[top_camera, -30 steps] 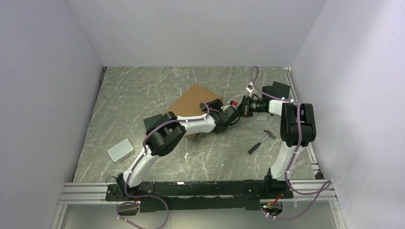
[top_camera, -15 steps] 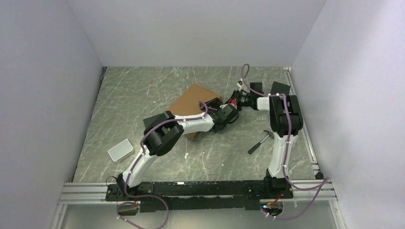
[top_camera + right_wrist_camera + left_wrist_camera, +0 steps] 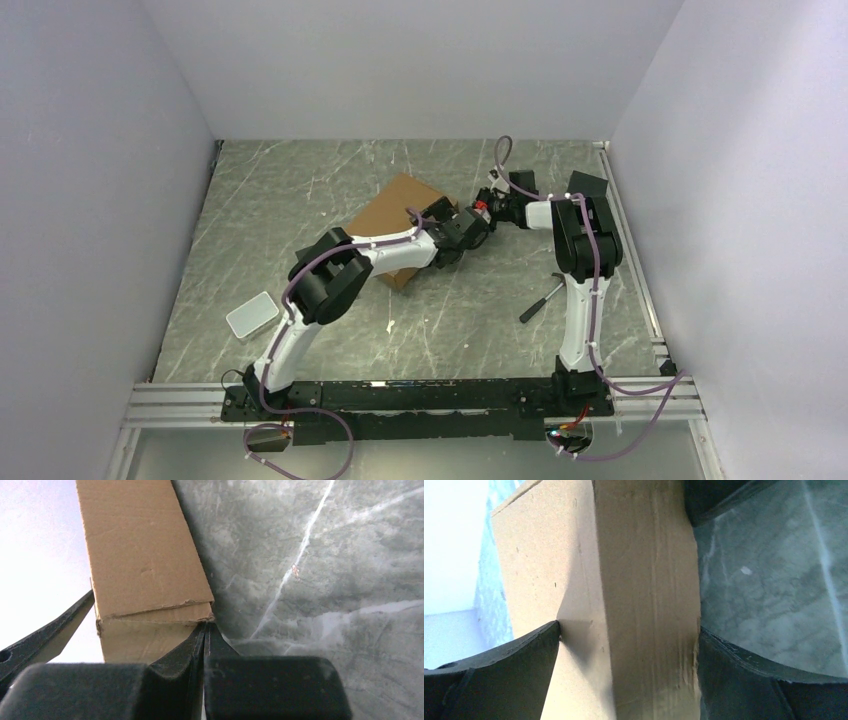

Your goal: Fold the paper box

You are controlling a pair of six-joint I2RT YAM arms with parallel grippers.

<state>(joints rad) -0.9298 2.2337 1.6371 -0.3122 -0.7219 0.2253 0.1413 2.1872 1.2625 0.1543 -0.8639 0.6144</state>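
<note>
The paper box (image 3: 393,207) is a brown cardboard mailer, folded shut, lying mid-table. In the left wrist view its side wall (image 3: 649,580) and top face fill about half the frame. My left gripper (image 3: 628,627) stands open wide astride the box's long edge, one finger over the top face and the other finger (image 3: 734,670) by the bottom edge against the table. My right gripper (image 3: 205,625) is shut with nothing between its fingers, and its tips touch a lower corner of the box (image 3: 145,570). In the top view both grippers meet at the box's right end, left (image 3: 447,222) and right (image 3: 482,210).
A hammer (image 3: 545,296) lies on the marble table right of centre. A small grey tin (image 3: 252,315) sits front left. A black block (image 3: 590,185) rests at the back right near the wall. White walls close in three sides.
Both wrists have moved left and farther back along the box. The right gripper has closed and come up to the box's corner. The left jaws have widened.
</note>
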